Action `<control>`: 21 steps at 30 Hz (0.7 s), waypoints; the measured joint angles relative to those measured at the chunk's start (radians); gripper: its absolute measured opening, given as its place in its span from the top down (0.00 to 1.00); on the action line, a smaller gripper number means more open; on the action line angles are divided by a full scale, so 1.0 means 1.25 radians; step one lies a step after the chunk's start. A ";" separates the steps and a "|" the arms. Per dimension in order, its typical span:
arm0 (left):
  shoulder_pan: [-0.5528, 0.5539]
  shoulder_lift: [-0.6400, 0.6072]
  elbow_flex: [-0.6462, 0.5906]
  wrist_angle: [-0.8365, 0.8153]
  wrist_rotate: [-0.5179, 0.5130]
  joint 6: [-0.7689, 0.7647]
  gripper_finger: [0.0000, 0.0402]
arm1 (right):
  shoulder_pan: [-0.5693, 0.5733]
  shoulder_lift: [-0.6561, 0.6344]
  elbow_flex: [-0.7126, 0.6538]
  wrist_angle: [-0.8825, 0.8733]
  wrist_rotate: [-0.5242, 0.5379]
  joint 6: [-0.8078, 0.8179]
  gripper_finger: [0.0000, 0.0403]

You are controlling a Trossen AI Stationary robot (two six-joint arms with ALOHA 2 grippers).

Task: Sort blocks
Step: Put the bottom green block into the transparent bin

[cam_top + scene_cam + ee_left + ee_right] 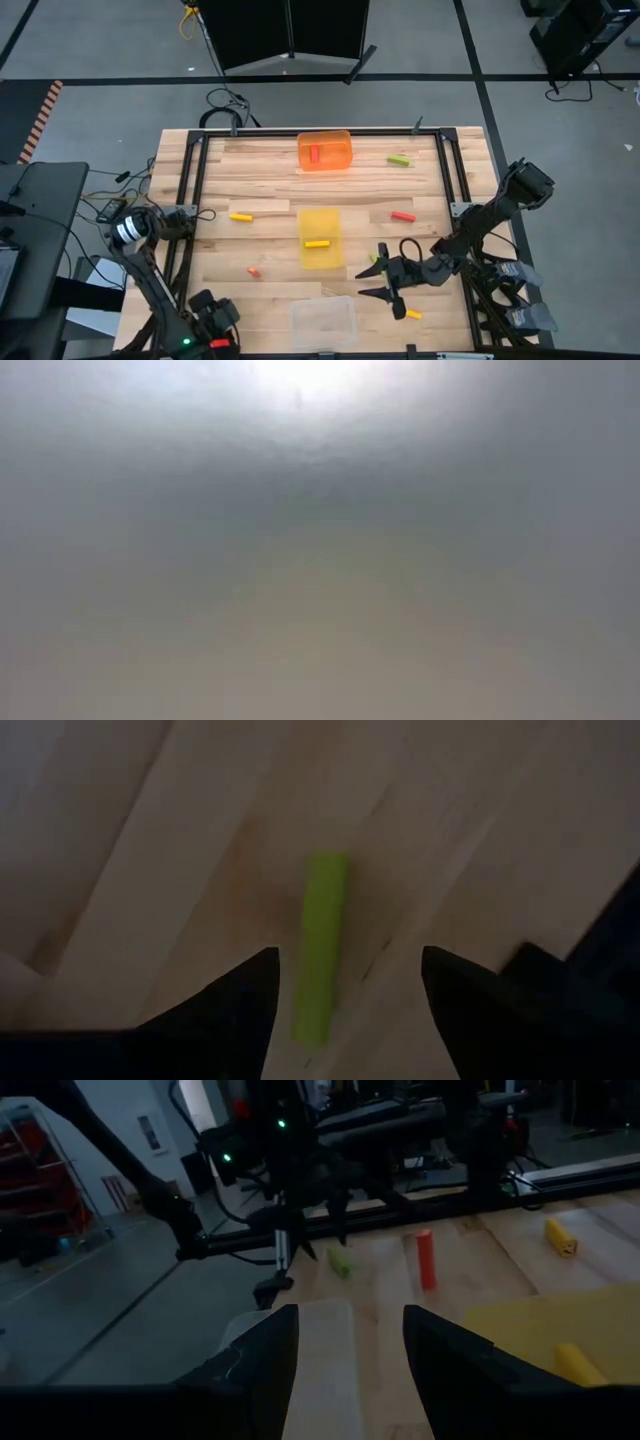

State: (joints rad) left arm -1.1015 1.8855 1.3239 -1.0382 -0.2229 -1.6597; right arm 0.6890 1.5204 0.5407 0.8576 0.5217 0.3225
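Note:
My left gripper [345,970] is open at the table's near-left corner [210,318], pointing down. Its fingers stand on either side of a lime green block [322,950] that lies flat on the wood, and they do not touch it. The right wrist view shows this gripper [328,1240] just above that block [339,1261]. My right gripper [378,275] is open and holds nothing. It points toward the table's left, between the yellow tray [320,260] and the clear tray [323,322]. Other blocks lie loose on the table: yellow [241,216], red [254,271], red [403,215], green [399,159] and yellow [413,314].
The orange tray [338,140] at the far edge holds a red block [314,153]. A yellow block [317,243] lies in the yellow tray. A black frame [190,190] runs around the table. The low view shows only haze. Bare wood lies between the left blocks.

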 joint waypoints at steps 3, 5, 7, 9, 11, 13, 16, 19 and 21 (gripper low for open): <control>0.000 0.014 0.000 0.000 0.007 -0.003 0.37 | 0.003 0.000 0.000 0.002 0.000 0.000 0.52; 0.002 0.024 0.000 -0.001 0.007 -0.004 0.37 | 0.003 0.000 0.000 0.002 0.000 0.000 0.52; 0.006 0.034 0.000 -0.002 0.012 -0.004 0.37 | 0.003 0.000 0.000 0.002 0.000 0.000 0.52; 0.008 0.044 0.000 -0.006 0.022 -0.004 0.37 | 0.003 0.000 0.000 0.003 0.000 0.000 0.52; 0.012 0.058 0.000 -0.006 0.029 -0.005 0.37 | 0.003 0.000 0.000 0.008 0.000 0.000 0.52; 0.012 0.071 0.000 -0.005 0.034 -0.007 0.37 | 0.003 0.000 0.000 0.018 0.000 0.000 0.52; 0.013 0.083 0.001 -0.002 0.039 -0.012 0.37 | 0.003 0.000 0.000 0.023 0.000 0.000 0.52; 0.013 0.087 0.003 0.002 0.042 -0.021 0.41 | 0.003 0.000 0.000 0.026 0.000 0.000 0.52; 0.013 0.088 0.003 0.006 0.043 -0.021 0.48 | 0.003 0.000 0.000 0.025 0.000 0.000 0.52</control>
State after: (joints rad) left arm -1.0855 1.9951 1.3273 -1.0305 -0.1692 -1.6865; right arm 0.6930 1.5204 0.5407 0.8894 0.5217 0.3225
